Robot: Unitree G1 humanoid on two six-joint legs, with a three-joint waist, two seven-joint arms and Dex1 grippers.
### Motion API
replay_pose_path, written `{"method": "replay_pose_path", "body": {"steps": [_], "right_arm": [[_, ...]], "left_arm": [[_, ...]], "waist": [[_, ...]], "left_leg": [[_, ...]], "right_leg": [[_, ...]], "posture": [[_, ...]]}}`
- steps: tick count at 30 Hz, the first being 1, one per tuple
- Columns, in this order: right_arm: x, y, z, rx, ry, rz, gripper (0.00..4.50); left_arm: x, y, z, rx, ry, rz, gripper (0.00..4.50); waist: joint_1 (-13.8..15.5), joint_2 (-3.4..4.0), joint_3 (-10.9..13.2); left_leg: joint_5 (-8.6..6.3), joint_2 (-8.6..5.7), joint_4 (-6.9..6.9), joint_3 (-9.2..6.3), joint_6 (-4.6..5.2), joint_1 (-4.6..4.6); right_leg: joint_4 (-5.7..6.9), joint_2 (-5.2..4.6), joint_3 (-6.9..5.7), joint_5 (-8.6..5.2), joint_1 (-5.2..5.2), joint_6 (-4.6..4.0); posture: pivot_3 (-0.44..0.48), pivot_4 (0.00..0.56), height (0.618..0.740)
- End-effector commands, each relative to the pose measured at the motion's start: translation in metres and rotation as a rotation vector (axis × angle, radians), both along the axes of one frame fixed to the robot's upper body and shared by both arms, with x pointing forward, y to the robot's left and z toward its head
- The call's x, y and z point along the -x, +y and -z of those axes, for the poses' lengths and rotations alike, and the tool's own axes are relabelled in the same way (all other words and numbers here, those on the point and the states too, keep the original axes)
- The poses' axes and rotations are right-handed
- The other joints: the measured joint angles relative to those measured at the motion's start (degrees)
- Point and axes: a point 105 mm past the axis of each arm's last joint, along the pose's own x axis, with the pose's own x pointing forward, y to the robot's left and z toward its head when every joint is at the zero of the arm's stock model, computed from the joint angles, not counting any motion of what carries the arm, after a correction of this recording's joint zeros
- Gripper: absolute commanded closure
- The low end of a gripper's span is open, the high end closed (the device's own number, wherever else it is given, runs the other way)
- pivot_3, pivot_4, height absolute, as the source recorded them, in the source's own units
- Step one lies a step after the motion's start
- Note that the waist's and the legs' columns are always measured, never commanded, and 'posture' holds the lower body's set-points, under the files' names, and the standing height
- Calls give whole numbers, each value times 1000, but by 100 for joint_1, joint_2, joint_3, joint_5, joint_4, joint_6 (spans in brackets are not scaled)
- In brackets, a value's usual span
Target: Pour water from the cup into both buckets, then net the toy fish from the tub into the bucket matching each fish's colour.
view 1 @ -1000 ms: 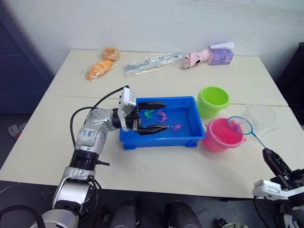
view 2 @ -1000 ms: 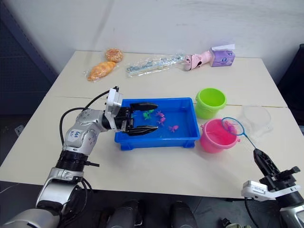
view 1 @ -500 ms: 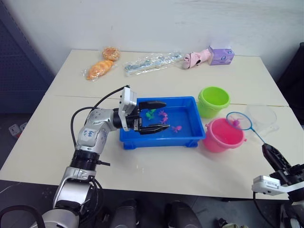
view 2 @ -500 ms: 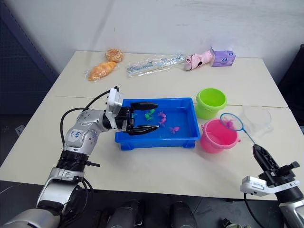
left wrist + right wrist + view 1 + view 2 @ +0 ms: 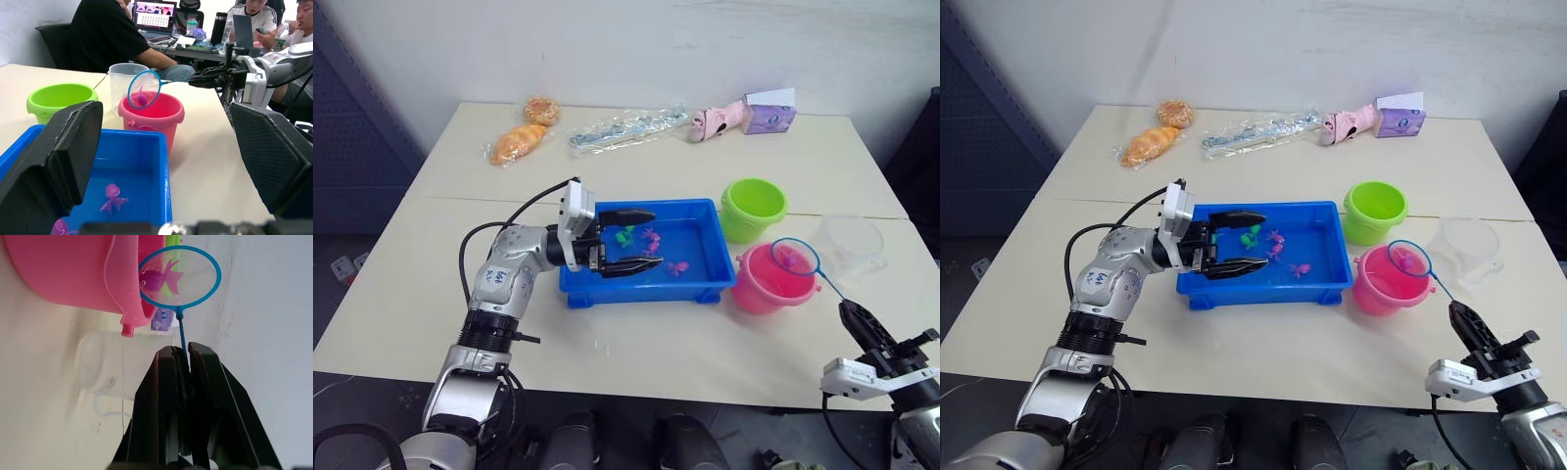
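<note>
Right pincer (image 5: 182,363) clamped tight on net (image 5: 795,257) handle; hoop hangs over pink bucket (image 5: 771,281) rim, pink fish (image 5: 156,279) in mesh, placed so tipping likely drops it into matching bucket. Right arm low at desk (image 5: 636,343) near edge, pincer pointing up and forward. Left pincer (image 5: 641,238) wide open, empty, level over tub (image 5: 705,290), apparently steadying or waiting. Green bucket (image 5: 753,207) behind pink one; cup (image 5: 850,241) beside it. More fish (image 5: 677,265) remain in tub.

Bread (image 5: 520,143), wrapper (image 5: 628,127), purple box (image 5: 769,112).
</note>
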Motion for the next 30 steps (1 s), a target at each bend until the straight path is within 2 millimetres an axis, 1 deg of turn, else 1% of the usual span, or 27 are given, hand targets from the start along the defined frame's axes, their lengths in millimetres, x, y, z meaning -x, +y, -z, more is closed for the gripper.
{"method": "replay_pose_path", "body": {"steps": [1,8,12,16,18,20,23,25,26,27,28,30], "right_arm": [[-7,1,-6,-10,-11,5,4500],[-18,4,-5,-50,18,18,4500],[-15,5,-6,-57,22,7,4500],[0,7,-32,-13,-61,-44,4500],[7,5,-38,8,-75,-49,4500],[14,-2,-47,37,-109,-25,4500],[16,-8,-53,86,-154,1,4500],[17,-8,-26,76,-64,5,4500],[18,-5,-11,75,-9,-8,4500],[21,3,1,69,34,-46,4500],[22,9,6,67,53,-73,4500],[18,5,-8,74,-4,-43,4500]], "left_arm": [[4,-2,-8,9,-55,4,71],[5,-1,-6,11,-61,-8,71],[5,0,-6,11,-64,-11,71],[5,1,-6,11,-68,-22,71],[6,2,-5,9,-68,-24,71],[6,3,-4,8,-65,-24,71],[6,3,-3,7,-61,-22,71],[6,2,-2,8,-58,-18,71],[6,1,-2,10,-57,-15,71],[7,-1,-2,6,-57,-6,71],[7,-2,-1,3,-57,0,71],[6,0,-3,9,-58,-4,71]], "waist": [[5,0,0],[10,0,0],[11,0,0],[22,0,0],[20,0,0],[1,-1,0],[6,-1,0],[1,-3,0],[6,-3,0],[9,-3,0],[10,-3,0],[14,3,0]], "left_leg": [[0,0,0,0,0,0],[0,0,1,-1,1,-1],[0,0,1,-1,1,-1],[-1,-1,-1,-1,2,-2],[-1,-2,-1,-2,3,-3],[-2,-2,2,-1,4,-2],[-1,0,-3,0,2,2],[-1,1,-4,1,2,3],[-1,2,-3,1,1,3],[-1,2,-3,1,0,2],[-1,2,-3,0,0,3],[-1,1,-4,1,0,1]], "right_leg": [[1,0,0,0,0,0],[2,-1,-1,0,0,0],[3,-1,-1,0,-1,0],[2,-2,-1,0,-1,0],[0,-4,-1,0,-1,0],[-2,-4,-1,0,2,0],[-1,-2,0,0,1,0],[-1,-1,0,0,1,0],[-2,0,0,0,2,0],[-2,0,0,0,2,0],[-2,0,0,0,2,0],[-2,0,1,0,-1,0]], "posture": [[0,150,740],[0,150,740],[0,150,740],[0,150,740],[0,150,740],[0,150,740],[0,150,740],[0,150,740],[0,150,740],[0,150,740],[0,150,740],[0,150,740]]}}
